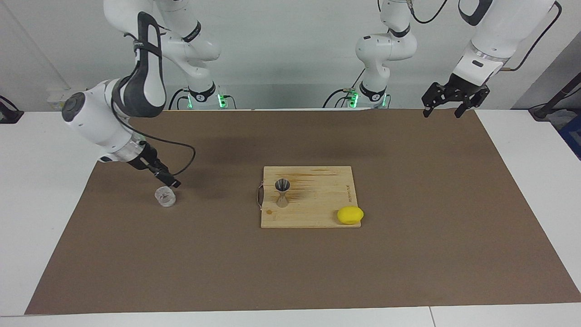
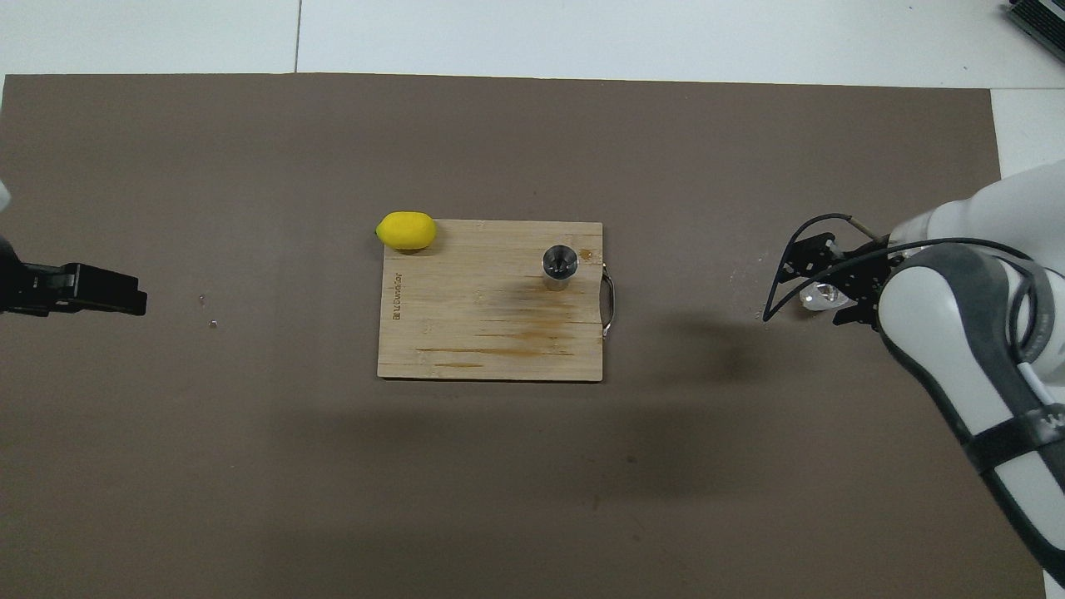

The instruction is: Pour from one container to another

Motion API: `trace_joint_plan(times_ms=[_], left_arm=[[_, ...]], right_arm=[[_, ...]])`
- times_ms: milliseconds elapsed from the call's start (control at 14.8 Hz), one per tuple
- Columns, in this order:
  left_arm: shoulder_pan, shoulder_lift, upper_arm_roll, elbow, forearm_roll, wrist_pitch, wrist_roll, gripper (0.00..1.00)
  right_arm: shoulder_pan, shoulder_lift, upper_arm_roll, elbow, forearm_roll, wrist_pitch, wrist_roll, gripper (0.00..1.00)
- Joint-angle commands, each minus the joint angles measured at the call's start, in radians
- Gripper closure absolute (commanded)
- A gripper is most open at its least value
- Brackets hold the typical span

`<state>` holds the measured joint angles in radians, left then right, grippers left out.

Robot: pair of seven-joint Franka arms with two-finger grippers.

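On the facing view, I've got the right tool [image 1: 169,182] low at the right arm's end of the tabletop [image 1: 27,190], tips just above the glass cup [image 1: 165,196], which stands upright on the brown mat [image 1: 408,254]. I can't tell if the tips touch the rim; the fingers are apart, gripping nothing. The cup looks clear, contents too hard to make out. The jigger [image 1: 282,193] stands upright on the cutting board [image 1: 317,200], its upper cone dark inside; I can't tell whether anything is in it. A lemon [image 1: 350,215] sits on the board's corner toward the left arm's end. The left tool [image 1: 447,106] waits, raised, spread wide, empty.

Overhead now: the right tool [image 2: 819,287] covers part of the glass cup [image 2: 819,295]. The jigger [image 2: 559,264] shows its open mouth by the board's handle. The left tool [image 2: 100,289] pokes in at the edge.
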<state>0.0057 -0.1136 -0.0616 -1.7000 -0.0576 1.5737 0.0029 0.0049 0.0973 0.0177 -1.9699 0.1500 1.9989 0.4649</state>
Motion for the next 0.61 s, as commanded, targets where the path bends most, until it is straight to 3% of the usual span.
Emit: trace_joint_plan(times_ms=[0, 270, 540], left_arm=[[0.005, -0.02, -0.001, -0.013, -0.004, -0.012, 0.0, 0.0], [0.005, -0.02, -0.001, -0.013, -0.004, -0.012, 0.0, 0.0], [0.005, -0.02, -0.001, -0.013, -0.004, -0.011, 0.0, 0.0]], right_arm=[[-0.003, -0.082, 0.001, -0.009, -0.085, -0.029, -0.057, 0.0], [-0.017, -0.134, -0.001, 0.112, -0.138, -0.147, -0.147, 0.0], [-0.026, -0.108, -0.002, 0.29, -0.208, -0.267, -0.161, 0.0]])
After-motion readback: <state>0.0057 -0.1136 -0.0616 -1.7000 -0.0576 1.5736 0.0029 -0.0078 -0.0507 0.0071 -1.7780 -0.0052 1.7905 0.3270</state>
